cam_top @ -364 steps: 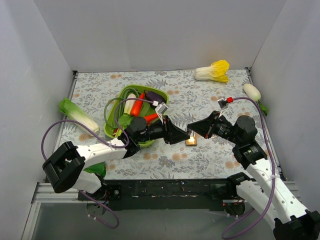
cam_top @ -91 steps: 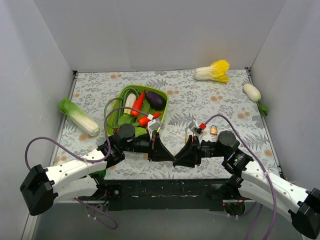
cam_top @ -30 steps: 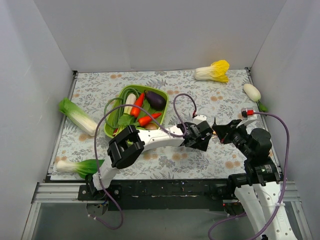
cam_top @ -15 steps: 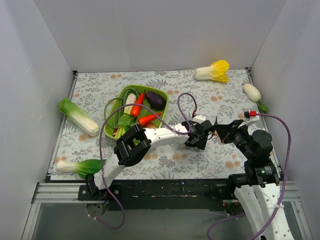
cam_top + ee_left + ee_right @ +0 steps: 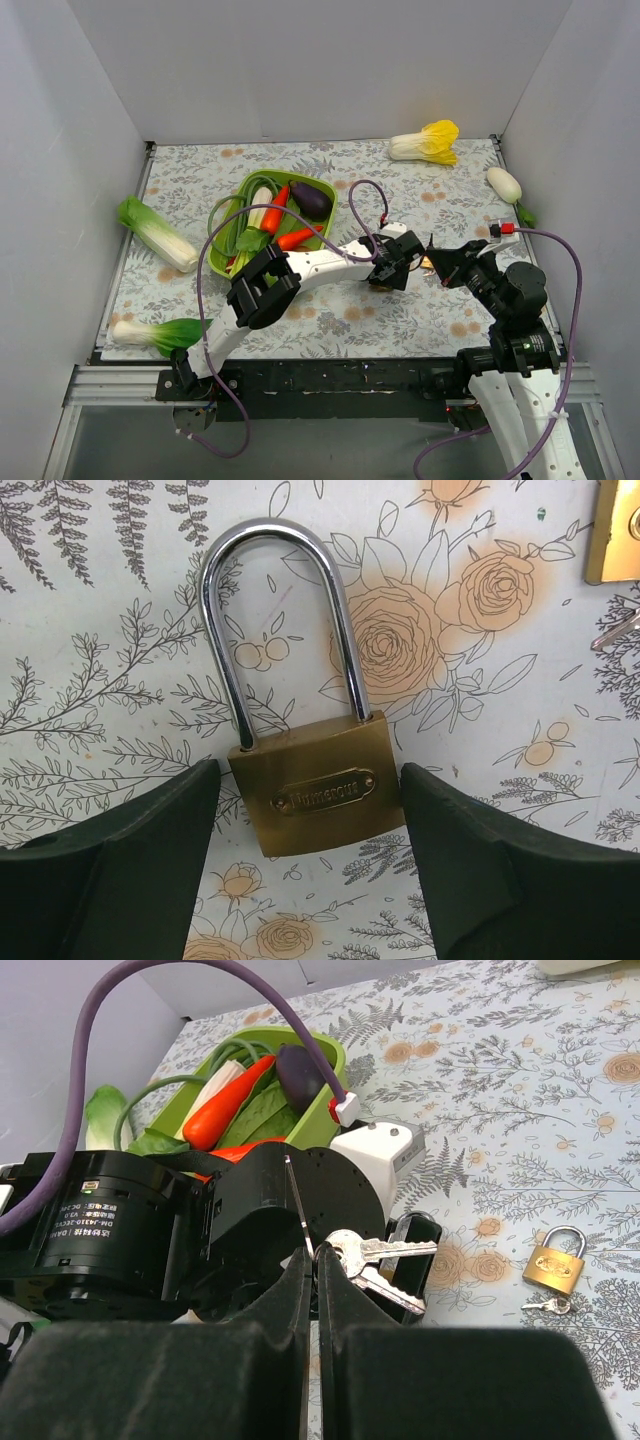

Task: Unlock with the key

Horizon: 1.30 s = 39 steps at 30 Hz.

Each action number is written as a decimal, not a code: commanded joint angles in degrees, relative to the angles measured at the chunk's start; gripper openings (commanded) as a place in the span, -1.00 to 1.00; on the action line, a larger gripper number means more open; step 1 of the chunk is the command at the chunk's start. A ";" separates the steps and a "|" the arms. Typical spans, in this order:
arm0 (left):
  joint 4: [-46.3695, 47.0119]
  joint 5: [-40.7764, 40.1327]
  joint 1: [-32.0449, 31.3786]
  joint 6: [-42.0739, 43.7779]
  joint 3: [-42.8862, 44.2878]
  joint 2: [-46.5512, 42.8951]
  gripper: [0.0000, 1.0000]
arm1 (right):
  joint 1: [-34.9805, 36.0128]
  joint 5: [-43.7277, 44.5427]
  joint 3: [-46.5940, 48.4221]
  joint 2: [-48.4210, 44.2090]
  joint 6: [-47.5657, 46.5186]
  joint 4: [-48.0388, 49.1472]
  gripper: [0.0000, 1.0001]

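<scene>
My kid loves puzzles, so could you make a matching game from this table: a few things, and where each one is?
Things: 1 long-shackle padlock; 2 keys; 3 small padlock; 4 carrot.
Places: A in the green basket; B pinched in the right gripper; C between the left gripper's fingers; D on the cloth, free of both grippers.
Pairs: 1-C; 2-B; 3-D; 4-A.

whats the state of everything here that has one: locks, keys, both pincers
long-shackle padlock: shackle shut, lying flat
left pincer: open, one finger either side of that padlock's body
right pincer: shut on the keys
keys: hanging at the right pincer's tips, not in any lock
small padlock: shackle shut, lying apart from both pincers
tiny key: loose beside the small padlock
</scene>
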 commanded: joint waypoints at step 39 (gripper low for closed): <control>34.54 3.40 7.43 -20.50 -29.29 -24.15 -1.00 | 0.43 -10.14 -14.38 -2.23 7.72 4.09 -0.97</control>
